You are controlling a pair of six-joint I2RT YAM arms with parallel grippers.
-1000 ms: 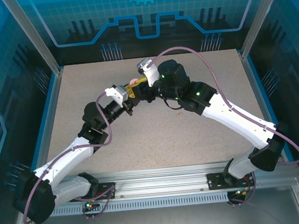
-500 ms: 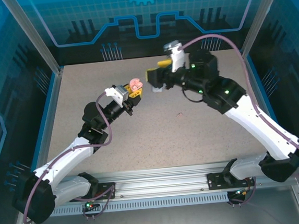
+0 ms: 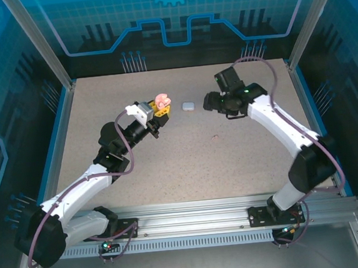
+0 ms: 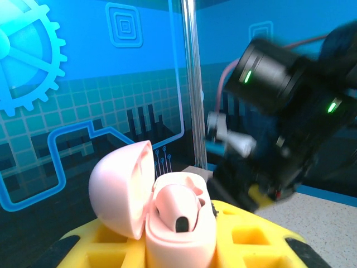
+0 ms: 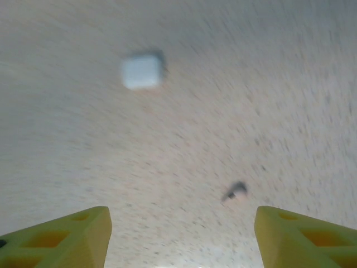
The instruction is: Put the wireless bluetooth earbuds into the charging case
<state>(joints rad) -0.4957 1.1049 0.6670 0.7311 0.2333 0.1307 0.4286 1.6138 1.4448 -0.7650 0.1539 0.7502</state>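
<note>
- Right now my left gripper point(image 3: 162, 106) is clamped on the pink charging case point(image 4: 179, 229), with my yellow fingers point(image 4: 256, 226) pressing its lower body from both sides.
- In the top view I hold that case point(image 3: 161, 100) up off the table point(image 3: 188, 164), over the far part and a little left of the middle.
- Its lid point(image 4: 120, 187) stands swung open to the left and upright beside the body, so the well faces up.
- A rounded pink shape sits in the open top, and a dark oval slot shows on the front below it. I cannot tell whether that shape is a bud.
- My right gripper point(image 5: 178, 234) has its two yellow tips wide apart with nothing between them, and it looks down on bare tabletop.
- A white case point(image 5: 142, 71) lies closed and flat on the table, ahead of those open tips. From above it point(image 3: 188, 105) sits between my two grippers, near the pink case and touching neither gripper.
- One loose earbud point(image 5: 237, 191) lies on the table, closer to my right fingertips than the white case is. It is blurred, so I cannot tell its colour.
- From above that earbud point(image 3: 215, 136) is a tiny speck, nearer my bases than the white case and well apart from the pink charging case.
- My right arm point(image 4: 284, 106) shows as a dark blur beyond the open case in the left wrist view.
</note>
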